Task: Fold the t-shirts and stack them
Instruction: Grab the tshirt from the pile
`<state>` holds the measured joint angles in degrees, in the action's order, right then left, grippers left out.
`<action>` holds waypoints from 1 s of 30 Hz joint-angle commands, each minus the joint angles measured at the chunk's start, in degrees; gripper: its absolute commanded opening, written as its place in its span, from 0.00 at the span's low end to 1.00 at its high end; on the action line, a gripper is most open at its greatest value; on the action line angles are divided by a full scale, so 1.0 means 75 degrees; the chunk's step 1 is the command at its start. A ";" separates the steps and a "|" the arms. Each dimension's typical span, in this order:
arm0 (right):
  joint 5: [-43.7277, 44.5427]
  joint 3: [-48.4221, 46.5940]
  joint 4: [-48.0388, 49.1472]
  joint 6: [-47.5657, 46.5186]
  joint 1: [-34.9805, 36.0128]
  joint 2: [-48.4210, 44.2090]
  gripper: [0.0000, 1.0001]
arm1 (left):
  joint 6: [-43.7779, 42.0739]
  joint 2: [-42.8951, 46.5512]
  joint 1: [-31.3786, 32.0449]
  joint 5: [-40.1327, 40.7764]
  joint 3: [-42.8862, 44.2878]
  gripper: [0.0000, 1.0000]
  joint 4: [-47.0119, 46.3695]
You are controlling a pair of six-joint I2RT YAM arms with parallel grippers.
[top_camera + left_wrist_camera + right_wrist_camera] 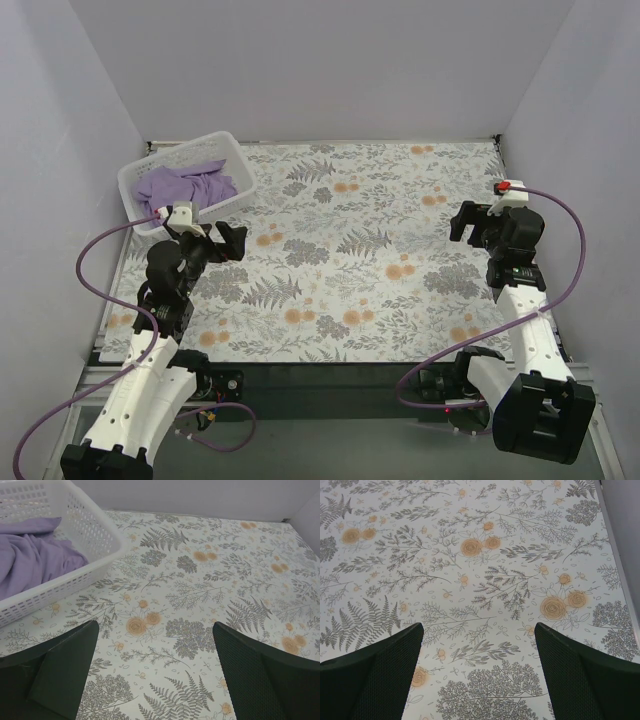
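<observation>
Top external view: I see the purple t-shirts (186, 186) bunched in the white basket (243, 170) at the far left corner of the floral table cover (360, 270); none lies on the cover.
Left gripper (218, 243): fingers apart, holding nothing, hovering above the cover just beside the basket's near rim.
Right gripper (468, 222): fingers apart too and empty, on the far right side, well apart from the basket.
Left wrist view: I see the basket wall and a heap of purple cloth inside it; I cannot tell how many shirts make up the heap.
Right wrist view: only the patterned cover shows between my fingers.
Done: nothing, by my judgement; no shirt is out, spread, folded or stacked.
Left to do: everything. I must draw a shirt out of the basket, lay it flat, fold it and set it down, then repeat and stack the rest.
Step in hand: I judge it to be the reach into the basket for the first shirt, with the left gripper the nearer one.
</observation>
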<state>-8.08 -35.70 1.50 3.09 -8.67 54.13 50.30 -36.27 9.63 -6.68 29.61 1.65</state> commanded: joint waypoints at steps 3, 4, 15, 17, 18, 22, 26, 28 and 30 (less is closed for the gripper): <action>-0.0211 -0.0102 0.0363 -0.0119 -0.0040 -0.0151 0.99 | -0.0133 0.0008 0.0052 -0.0117 -0.0010 0.97 -0.0056; -0.0259 -0.0138 0.0351 -0.0201 -0.0028 -0.0139 0.99 | -0.0133 -0.0004 0.0052 -0.0118 -0.0010 0.97 -0.0056; -0.1803 -0.0127 0.0211 -0.1325 -0.0016 -0.0256 0.99 | -0.0156 -0.0051 0.0064 -0.0188 -0.0010 0.97 -0.0033; -0.2295 -0.0161 -0.0057 -0.2202 -0.0005 -0.0280 0.99 | -0.0133 -0.0074 0.0052 -0.0153 0.0013 0.97 -0.0021; -0.3307 -0.0277 -0.0187 -0.2623 -0.0005 -0.0291 0.99 | -0.0098 -0.0086 0.0064 -0.0118 0.0025 0.97 0.0026; -0.5788 -0.0501 -0.1616 -0.4735 0.0101 -0.0303 0.98 | 0.0253 -0.0179 0.0064 0.0127 0.0224 0.98 0.0272; -0.6387 -0.0396 -0.1629 -0.4502 0.0089 -0.0023 0.98 | 0.0827 -0.0984 -0.0064 0.0317 0.0610 0.98 0.0331; -0.6692 -0.0326 -0.1641 -0.4665 0.0089 0.0142 0.98 | 0.1411 -0.1547 -0.0438 -0.0068 0.1251 0.96 0.0366; -0.6867 -0.0232 -0.1641 -0.4678 0.0089 0.0166 0.98 | 0.2252 -0.2683 -0.1161 -0.0444 0.1920 0.92 0.0680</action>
<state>-52.12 -36.75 -9.63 -28.97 -7.86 54.94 58.28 -48.93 6.57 -7.25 36.60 4.73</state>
